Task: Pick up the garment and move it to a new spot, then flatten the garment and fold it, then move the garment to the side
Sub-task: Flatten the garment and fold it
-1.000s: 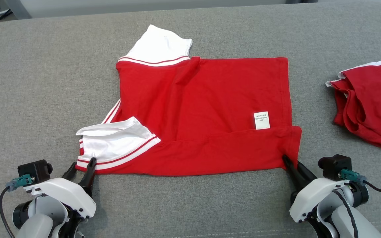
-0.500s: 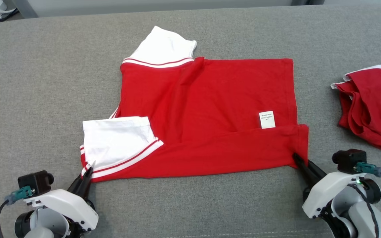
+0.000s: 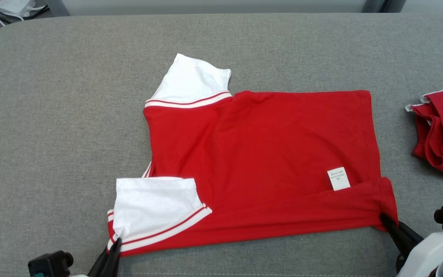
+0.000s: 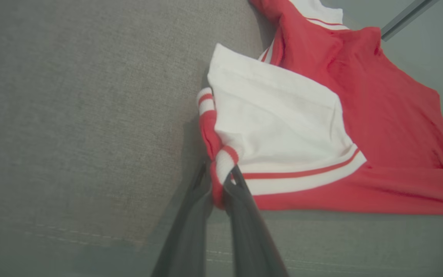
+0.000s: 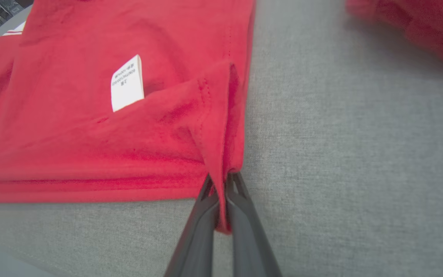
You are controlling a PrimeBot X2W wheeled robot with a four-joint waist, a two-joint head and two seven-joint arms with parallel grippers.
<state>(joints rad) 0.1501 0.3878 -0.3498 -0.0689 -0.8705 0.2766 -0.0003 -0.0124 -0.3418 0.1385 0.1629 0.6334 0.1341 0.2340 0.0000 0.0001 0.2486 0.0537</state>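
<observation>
The left end effector [image 4: 218, 180] is clenched on the striped sleeve hem at the lower left of the head view. The right end effector [image 5: 221, 181] pinches the red hem corner at the lower right. The garment [image 3: 275, 154] lies mid-frame on the grey cushion [image 3: 71, 115]. Both grips hold only thin edges, so a pull could slip a corner free, and uneven lifting could skew the fold. A second red garment [image 3: 440, 134] at the right edge might snag.

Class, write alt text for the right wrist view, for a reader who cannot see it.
The right claw is shut on the corner of a red shirt lying on a grey cushion. A white label sticks out from a fold in the shirt, and another red cloth lies blurred at the top right.
</observation>
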